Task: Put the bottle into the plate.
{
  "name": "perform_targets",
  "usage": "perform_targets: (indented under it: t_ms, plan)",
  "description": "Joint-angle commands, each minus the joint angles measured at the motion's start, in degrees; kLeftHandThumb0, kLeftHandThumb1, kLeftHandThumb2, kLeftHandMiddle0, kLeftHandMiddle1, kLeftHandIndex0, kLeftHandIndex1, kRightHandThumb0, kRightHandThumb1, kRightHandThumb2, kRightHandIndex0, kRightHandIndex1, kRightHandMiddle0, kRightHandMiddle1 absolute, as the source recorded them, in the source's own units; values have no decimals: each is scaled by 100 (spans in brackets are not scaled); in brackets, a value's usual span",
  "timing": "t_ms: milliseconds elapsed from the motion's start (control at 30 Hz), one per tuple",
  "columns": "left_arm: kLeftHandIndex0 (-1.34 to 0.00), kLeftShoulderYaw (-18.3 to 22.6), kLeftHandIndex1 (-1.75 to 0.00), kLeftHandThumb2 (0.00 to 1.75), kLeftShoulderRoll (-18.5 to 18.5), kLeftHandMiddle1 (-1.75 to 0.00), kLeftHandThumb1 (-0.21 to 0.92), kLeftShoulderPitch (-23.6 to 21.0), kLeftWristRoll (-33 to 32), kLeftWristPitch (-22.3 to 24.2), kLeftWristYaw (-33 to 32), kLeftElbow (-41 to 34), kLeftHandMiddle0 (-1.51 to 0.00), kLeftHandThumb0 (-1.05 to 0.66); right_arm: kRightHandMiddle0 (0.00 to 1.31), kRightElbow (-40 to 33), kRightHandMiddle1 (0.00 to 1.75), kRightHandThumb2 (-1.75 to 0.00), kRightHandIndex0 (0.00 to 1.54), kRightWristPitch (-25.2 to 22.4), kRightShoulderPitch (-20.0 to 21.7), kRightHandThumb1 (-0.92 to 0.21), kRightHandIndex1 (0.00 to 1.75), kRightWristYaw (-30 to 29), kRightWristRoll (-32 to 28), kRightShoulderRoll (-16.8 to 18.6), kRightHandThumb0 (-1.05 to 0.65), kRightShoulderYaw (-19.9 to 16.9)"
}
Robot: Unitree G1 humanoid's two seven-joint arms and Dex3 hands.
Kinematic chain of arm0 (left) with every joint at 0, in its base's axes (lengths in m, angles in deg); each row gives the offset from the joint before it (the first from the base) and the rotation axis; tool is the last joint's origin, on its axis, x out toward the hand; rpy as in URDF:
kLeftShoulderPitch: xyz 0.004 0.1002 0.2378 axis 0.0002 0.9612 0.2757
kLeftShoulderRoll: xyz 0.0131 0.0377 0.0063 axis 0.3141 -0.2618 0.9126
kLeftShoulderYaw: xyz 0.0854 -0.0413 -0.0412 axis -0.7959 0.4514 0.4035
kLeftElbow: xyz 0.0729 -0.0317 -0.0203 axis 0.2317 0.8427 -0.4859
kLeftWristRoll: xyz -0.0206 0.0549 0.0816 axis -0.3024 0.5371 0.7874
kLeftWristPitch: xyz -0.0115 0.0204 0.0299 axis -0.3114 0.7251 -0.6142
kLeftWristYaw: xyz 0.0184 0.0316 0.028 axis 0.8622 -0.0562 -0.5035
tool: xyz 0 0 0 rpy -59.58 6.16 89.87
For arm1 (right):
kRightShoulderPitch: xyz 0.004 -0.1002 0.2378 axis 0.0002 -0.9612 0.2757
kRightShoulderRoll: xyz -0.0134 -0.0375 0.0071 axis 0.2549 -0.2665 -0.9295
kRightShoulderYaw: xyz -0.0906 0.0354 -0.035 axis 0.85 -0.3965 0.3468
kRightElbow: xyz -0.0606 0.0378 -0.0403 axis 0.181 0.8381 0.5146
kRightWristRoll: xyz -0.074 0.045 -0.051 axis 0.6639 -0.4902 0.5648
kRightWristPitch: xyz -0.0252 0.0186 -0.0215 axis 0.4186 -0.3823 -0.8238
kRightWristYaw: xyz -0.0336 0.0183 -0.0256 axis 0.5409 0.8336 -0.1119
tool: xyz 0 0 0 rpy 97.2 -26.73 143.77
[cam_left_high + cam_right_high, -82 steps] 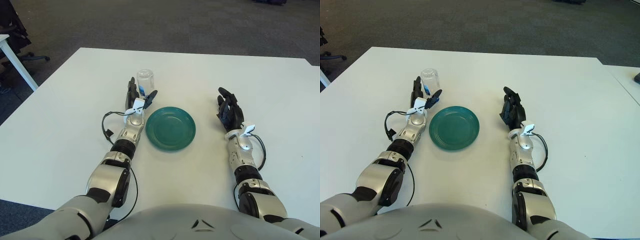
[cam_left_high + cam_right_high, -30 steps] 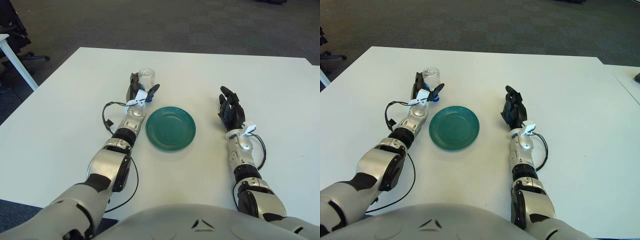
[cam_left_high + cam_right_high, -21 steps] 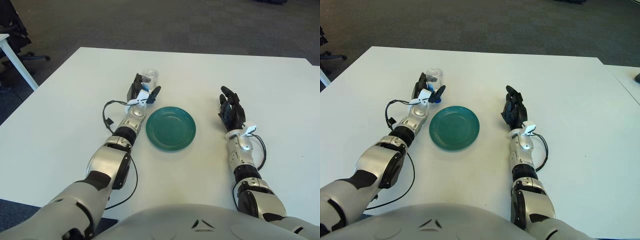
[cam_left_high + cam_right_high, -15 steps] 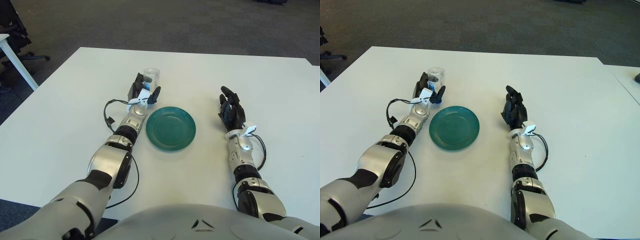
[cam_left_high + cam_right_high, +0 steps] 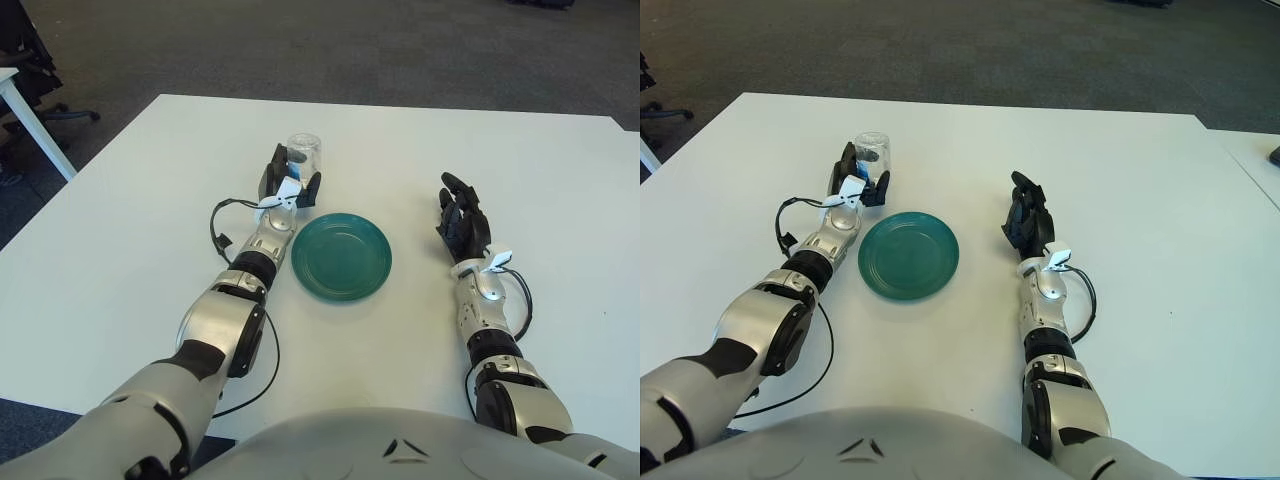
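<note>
A clear plastic bottle (image 5: 304, 151) with a blue cap end stands at the far left of the dark green plate (image 5: 341, 256), outside its rim. My left hand (image 5: 291, 187) is wrapped round the bottle's lower part, dark fingers on both sides of it, shut on it. The plate lies bare on the white table (image 5: 120, 230) between my two arms. My right hand (image 5: 462, 218) shows to the right of the plate, fingers relaxed and pointing away from me, holding nothing.
A black cable (image 5: 216, 232) loops beside my left wrist. The table's far edge (image 5: 400, 108) borders dark carpet. A second white table's leg (image 5: 35, 125) and an office chair (image 5: 30, 60) stand off to the far left.
My left hand reached forward to the bottle and closed its fingers round it; the bottle has shifted slightly right. The right arm has barely moved.
</note>
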Motion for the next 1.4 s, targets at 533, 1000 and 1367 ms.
perform_targets:
  t_ms: [533, 1000, 1367]
  plan:
    - [-64, 134, -175, 137, -27, -175, 27, -8, -166, -317, 141, 16, -120, -48, 0, 614, 63, -82, 33, -431, -597, -92, 1, -21, -115, 206, -81, -60]
    - [-64, 120, -175, 138, 4, -175, 27, 188, -88, -888, -10, -533, -120, -48, 0, 686, 65, -79, 34, -428, -586, -92, 1, 43, -161, 218, -83, -121]
    - [-64, -320, -175, 137, -94, -175, 27, 1599, 306, -299, 373, -3632, -121, -48, 0, 731, 64, -77, 34, -545, -582, -92, 1, 12, -134, 227, -84, -107]
